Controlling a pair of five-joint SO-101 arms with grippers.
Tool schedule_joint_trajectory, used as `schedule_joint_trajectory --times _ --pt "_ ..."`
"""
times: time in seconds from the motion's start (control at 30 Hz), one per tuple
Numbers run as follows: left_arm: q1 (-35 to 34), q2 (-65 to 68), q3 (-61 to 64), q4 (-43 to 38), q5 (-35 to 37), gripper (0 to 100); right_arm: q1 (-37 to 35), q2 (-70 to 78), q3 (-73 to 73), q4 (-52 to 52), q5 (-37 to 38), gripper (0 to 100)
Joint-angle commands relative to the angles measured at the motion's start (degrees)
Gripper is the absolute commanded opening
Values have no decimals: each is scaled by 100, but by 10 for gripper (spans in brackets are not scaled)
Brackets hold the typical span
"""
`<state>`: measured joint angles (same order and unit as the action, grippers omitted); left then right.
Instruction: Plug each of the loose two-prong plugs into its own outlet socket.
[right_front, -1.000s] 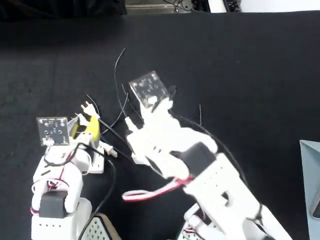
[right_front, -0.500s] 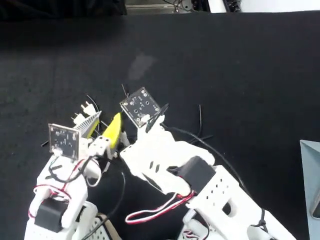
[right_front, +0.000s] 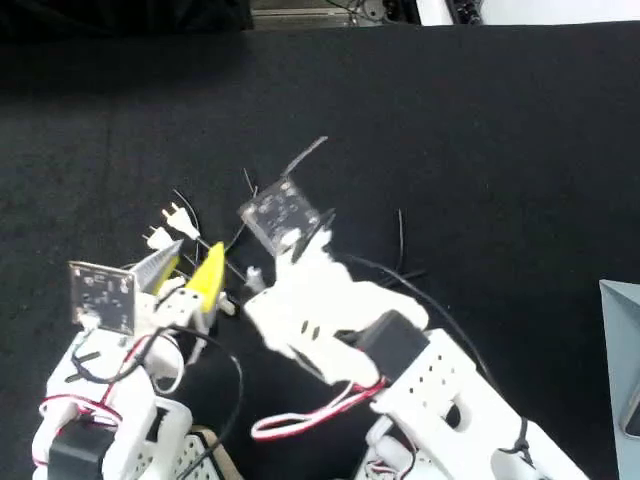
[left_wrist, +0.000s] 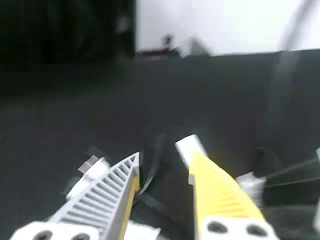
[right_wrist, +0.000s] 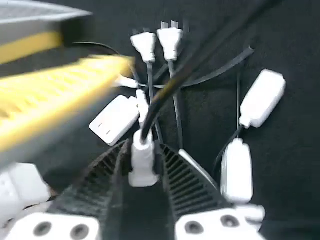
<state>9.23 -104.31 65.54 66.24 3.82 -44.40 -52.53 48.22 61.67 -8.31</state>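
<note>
R fingers (right_wrist: 181, 172) grip plug (right_wrist: 143, 161), prongs hidden.

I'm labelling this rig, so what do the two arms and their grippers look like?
The left arm and right arm are white plastic with black motors and red-and-white cables. The left gripper has ribbed yellow and grey fingers; the right gripper has ribbed black fingers.

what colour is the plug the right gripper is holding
The plug is white with a black cord, clearest in the right wrist view.
</note>
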Motion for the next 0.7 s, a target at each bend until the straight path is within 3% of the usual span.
schedule_joint_trajectory --times 0.0,0.17,0.37,0.67 --pt "-1121 44 -295 563 -343 171 598 -101 145 -237 -9 11" --pt "-1771 88 57 756 -1415 171 1081 -101 875 -1046 -316 11" --pt "-1833 1266 444 756 -2040 172 1371 -101 1323 -1547 -316 11" --pt "-1815 4088 -268 695 -2163 272 1415 -101 1402 -1574 -325 11"
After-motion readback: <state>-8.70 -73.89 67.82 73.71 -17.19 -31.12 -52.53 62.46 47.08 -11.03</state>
